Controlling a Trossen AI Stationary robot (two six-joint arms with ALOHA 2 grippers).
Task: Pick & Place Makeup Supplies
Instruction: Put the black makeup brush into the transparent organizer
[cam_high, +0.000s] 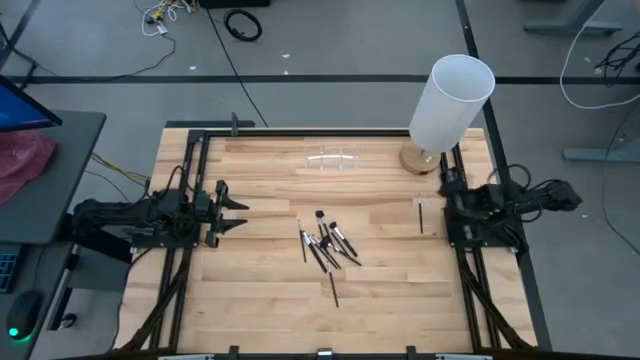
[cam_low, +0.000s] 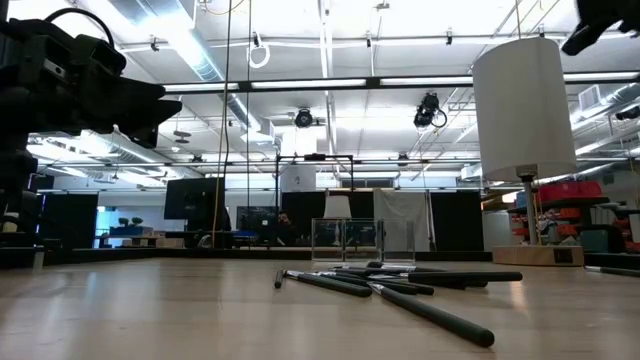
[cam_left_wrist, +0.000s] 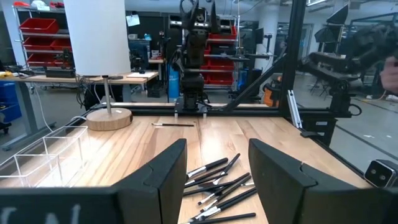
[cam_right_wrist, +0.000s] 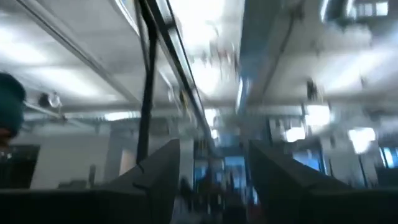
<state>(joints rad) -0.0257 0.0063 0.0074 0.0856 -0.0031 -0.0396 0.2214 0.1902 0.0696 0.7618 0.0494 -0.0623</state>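
Observation:
Several thin dark makeup brushes and sticks (cam_high: 326, 246) lie in a loose pile on the middle of the wooden table, also seen in the low view (cam_low: 400, 285) and the left wrist view (cam_left_wrist: 217, 183). One stick (cam_high: 334, 290) lies just nearer than the pile. Another stick (cam_high: 421, 215) lies alone beside the right arm's base. My left gripper (cam_high: 238, 212) hovers open to the left of the pile, fingers pointing toward it (cam_left_wrist: 214, 180). My right arm (cam_high: 488, 212) is folded at the table's right edge. Its gripper (cam_right_wrist: 211, 180) is open and looks up at the ceiling.
A small clear holder (cam_high: 333, 160) stands near the far edge, and its compartments show in the left wrist view (cam_left_wrist: 43, 155). A tall white cylinder (cam_high: 452, 98) on a round wooden base (cam_high: 421, 160) stands at the far right. Bare wood lies between the pile and the near edge.

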